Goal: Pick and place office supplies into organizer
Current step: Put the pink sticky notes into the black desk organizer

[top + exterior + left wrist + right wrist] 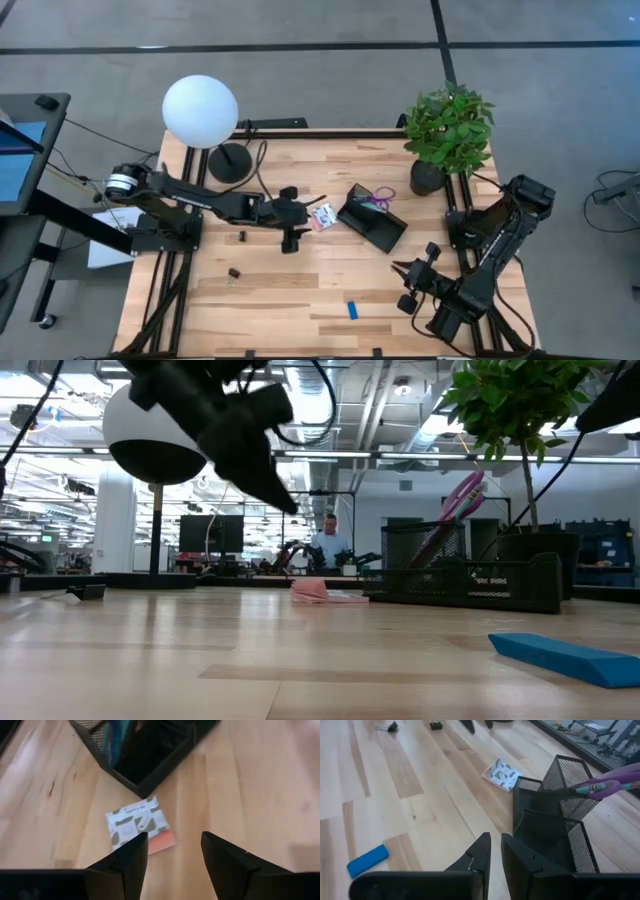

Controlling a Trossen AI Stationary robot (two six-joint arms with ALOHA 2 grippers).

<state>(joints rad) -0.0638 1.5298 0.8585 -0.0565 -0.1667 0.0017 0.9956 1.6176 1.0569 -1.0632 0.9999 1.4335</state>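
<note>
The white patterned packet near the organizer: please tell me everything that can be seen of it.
The white patterned packet is a small flat rectangle, white with grey-green shapes and small print, paper-like. A pink-orange layer shows under one edge. It lies flat on the wooden table, beside the black mesh organizer but apart from it. The left gripper hovers above it with fingers open, not touching it.

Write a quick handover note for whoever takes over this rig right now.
Left gripper: open, poised above the patterned packet beside the organizer.
Right gripper: shut, empty, waiting near the organizer.
Done: purple scissors stand in the organizer's tall section.
Left: the packet, the blue block near the front edge, and two small black pieces on the left side.
</note>
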